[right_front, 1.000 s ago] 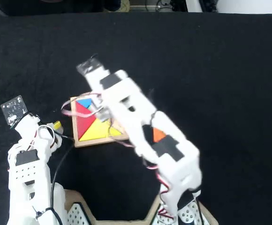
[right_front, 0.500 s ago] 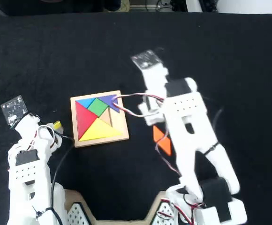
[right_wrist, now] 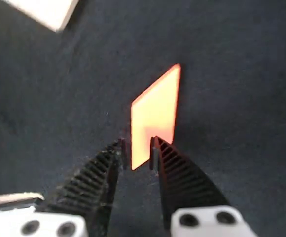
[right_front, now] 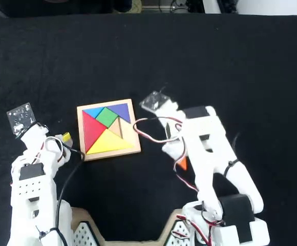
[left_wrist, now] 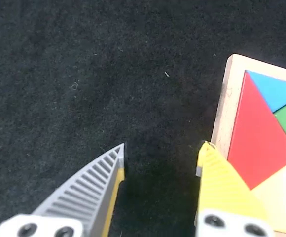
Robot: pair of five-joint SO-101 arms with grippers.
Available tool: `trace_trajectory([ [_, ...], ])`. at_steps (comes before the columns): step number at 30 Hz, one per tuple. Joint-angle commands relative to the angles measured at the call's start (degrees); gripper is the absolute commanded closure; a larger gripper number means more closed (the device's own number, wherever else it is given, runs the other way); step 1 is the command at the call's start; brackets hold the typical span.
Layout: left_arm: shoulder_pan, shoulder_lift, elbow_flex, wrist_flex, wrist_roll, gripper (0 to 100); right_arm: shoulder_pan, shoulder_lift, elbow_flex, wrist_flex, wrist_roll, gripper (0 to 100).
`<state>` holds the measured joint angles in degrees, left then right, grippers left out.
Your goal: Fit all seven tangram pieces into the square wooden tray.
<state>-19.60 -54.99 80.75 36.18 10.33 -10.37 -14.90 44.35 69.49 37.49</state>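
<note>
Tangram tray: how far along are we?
Done: five pieces sit in the wooden tray: red, yellow, blue, green, purple. In hand: the right claw is over the orange piece, which lies on the cloth outside the tray. Left: seating it in the wood-coloured gap; I cannot pick out a seventh piece. The left claw is open beside the tray.

White arms [right_front: 210, 154] with red-white cables [right_front: 147, 134], black ribbed claw [right_wrist: 137, 146].
</note>
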Motion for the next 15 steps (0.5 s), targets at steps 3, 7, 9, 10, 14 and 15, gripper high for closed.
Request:
trace_trajectory([
  [3, 0.8, -1.0, -0.9, -0.3, -0.7, 75, 1.1, -3.9, 3.6, -4.8, 1.8, 91.3],
  [7, 0.8, -1.0, -0.9, -0.3, -0.8, 75, 0.8, -3.4, 4.6, -4.9, 4.5, 82.8],
  [9, 0.8, -1.0, -0.9, -0.3, -0.8, 75, 0.9, -3.4, 4.6, -4.9, 5.3, 77.2],
  [10, 0.8, -1.0, -1.0, -0.3, -0.8, 75, 0.8, -3.4, 4.6, -5.0, 5.5, 75.2],
  [14, 0.8, -1.0, -1.0, -0.3, -0.8, 75, -1.6, -3.4, 4.7, -4.8, 5.5, 75.3],
  [15, 0.8, -1.0, -1.0, -0.3, -0.8, 75, -2.5, -3.4, 5.0, -4.8, 5.4, 76.0],
])
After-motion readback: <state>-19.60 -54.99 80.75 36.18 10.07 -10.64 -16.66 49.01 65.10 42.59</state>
